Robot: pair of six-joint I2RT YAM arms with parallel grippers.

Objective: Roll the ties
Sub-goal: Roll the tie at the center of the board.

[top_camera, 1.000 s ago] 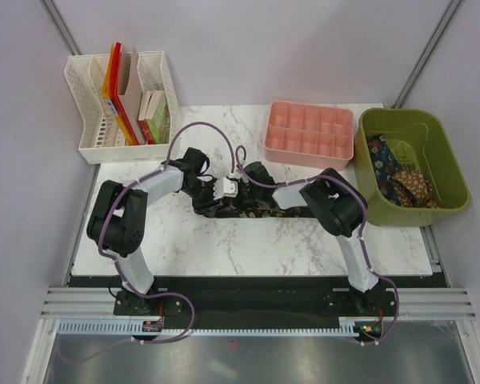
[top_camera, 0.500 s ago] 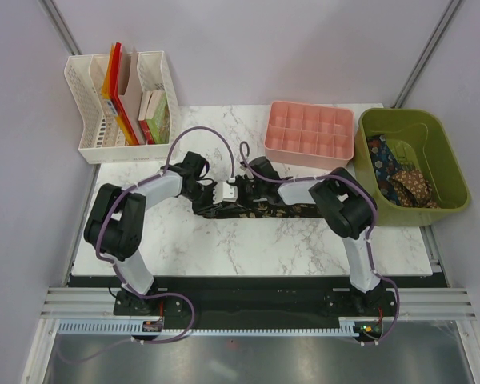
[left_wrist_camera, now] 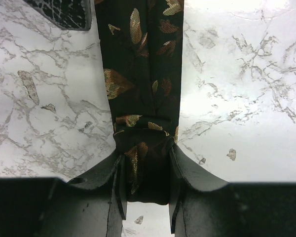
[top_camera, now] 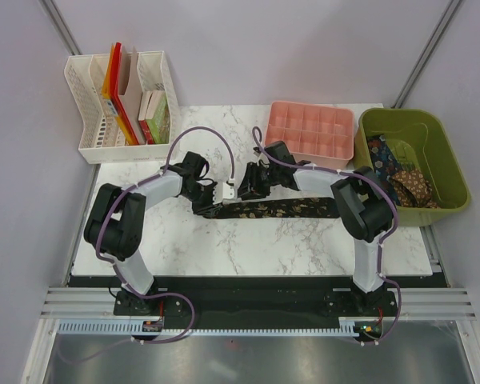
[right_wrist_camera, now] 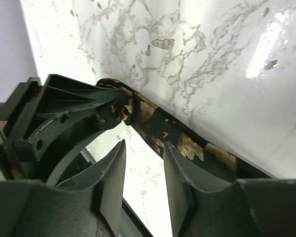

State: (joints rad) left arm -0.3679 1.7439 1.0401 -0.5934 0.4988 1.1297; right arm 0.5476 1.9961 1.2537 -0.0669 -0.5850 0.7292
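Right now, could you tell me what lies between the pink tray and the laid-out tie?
The right arm stretches across between the pink tray and the tie; the top view shows it.

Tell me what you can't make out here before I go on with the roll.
Top view: the tie's left end, covered by the left gripper; any roll there is hidden.
Left wrist view: the clamped end lies in shadow; the rest is cut off by the top edge.
Top view: the ties in the green bin are tangled, too small to count.
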